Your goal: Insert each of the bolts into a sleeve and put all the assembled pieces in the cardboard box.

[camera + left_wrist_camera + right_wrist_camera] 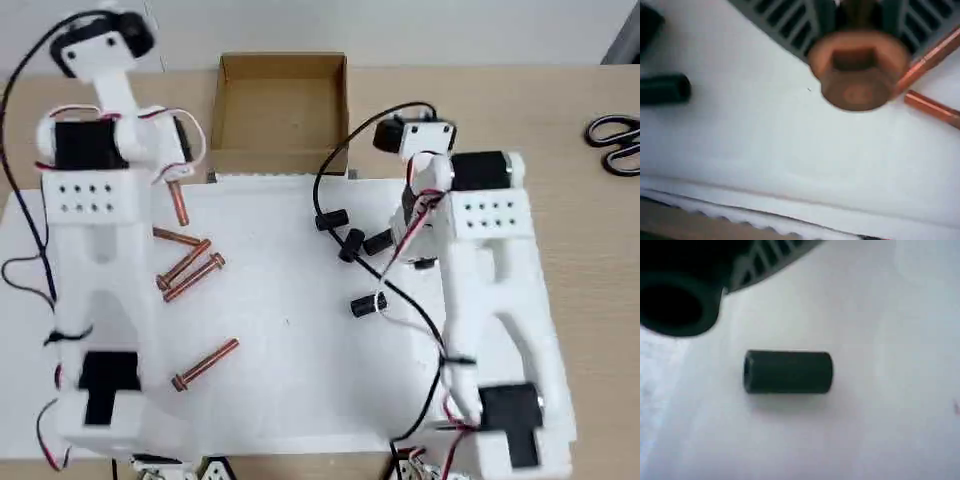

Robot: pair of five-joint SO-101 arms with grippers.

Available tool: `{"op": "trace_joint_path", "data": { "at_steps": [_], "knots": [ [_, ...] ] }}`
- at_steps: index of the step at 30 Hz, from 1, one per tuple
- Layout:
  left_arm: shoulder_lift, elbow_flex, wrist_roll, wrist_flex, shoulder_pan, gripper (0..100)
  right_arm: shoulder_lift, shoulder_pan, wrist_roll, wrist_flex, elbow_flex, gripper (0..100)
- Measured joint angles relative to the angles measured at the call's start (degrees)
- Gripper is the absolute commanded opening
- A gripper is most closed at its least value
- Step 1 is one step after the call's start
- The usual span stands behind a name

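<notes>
Where the copper bolt (858,70) hangs at upper left of the high view, the left gripper (176,188) has its jaws closed on the shank, hex head toward the wrist camera. Four loose bolts (195,277) lie below it on the white mat (290,380). The right gripper (392,240) appears closed on a black sleeve (675,302); other sleeves (367,304) lie centre-frame. The cardboard box (283,66) stands open at top centre, just beyond the mat's edge.
</notes>
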Motion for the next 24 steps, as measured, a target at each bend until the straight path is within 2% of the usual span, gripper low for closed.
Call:
{"op": "trace_joint_path", "data": {
  "at_steps": [5,13,17,24],
  "knots": [
    [-11.7,6.0,-0.6,0.0,4.5,1,-13.0,0.2,0.0,0.1,3.3,0.3],
    [-29.2,22.4,-0.4,-0.1,12.8,1,-33.1,0.0,-0.4,0.2,18.3,0.3],
    [-36.8,31.2,2.9,-1.9,13.4,1,-41.8,0.0,-0.4,-1.1,25.0,0.3],
    [-50.9,49.1,5.6,-9.8,13.4,1,-57.9,0.0,-0.4,-8.6,36.7,0.3]
  ]
}}
